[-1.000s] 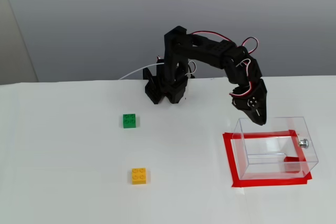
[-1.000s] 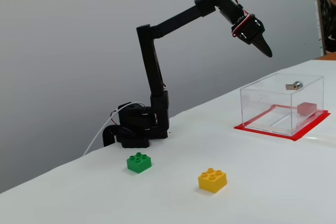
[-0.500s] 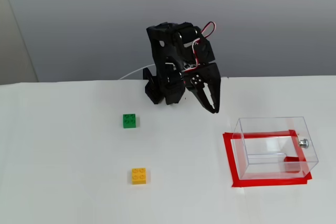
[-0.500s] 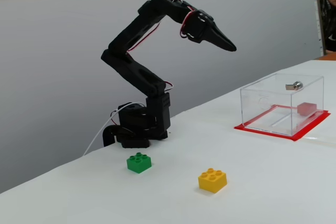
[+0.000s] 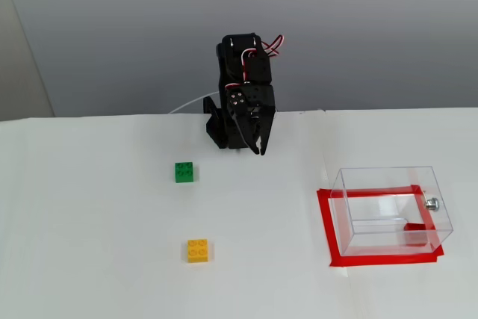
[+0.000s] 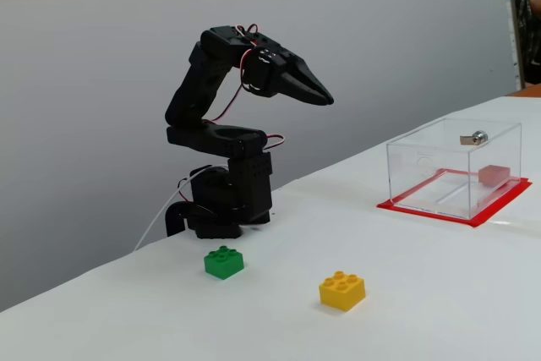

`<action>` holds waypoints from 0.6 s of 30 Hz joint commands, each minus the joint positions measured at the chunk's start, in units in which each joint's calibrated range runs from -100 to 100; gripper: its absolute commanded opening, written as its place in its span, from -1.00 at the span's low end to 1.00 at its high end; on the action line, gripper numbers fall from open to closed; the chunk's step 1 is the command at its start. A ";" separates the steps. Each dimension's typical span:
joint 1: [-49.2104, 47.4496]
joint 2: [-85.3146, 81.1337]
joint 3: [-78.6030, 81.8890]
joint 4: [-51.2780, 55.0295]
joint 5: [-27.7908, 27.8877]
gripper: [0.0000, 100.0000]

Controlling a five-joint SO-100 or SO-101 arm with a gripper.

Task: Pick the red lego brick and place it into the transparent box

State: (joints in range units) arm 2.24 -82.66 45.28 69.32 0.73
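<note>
Folded back from its reach over the clear plastic transparent box, the black arm now sits tucked close above its base, well apart from the box. Its two-finger gripper hangs in the air with the fingers drawn together to a point, almost no gap between them, and nothing held.

The small bright red lego brick lies inside the transparent box, on its floor. In a fixed view from above it sits at the near right corner of the box, below the small silver knob; in the lower side-on fixed view it lies toward the right end, under the knob. Seen through the walls it looks hazy, so its stud side and long axis cannot be told.

A red tape rectangle frames the foot of the box on the white table.

Well left of the box in the view from above lie a green plastic brick, studs up, nearer the arm's base, and a yellow plastic brick, studs up, further forward.
</note>
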 commanded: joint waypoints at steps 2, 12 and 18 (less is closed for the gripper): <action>1.12 -5.46 4.27 -0.57 0.21 -0.97; 6.00 -16.91 19.91 -4.22 0.15 -0.97; 6.30 -17.00 30.04 -12.14 0.15 -0.97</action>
State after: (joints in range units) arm 7.91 -99.15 71.84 60.58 0.73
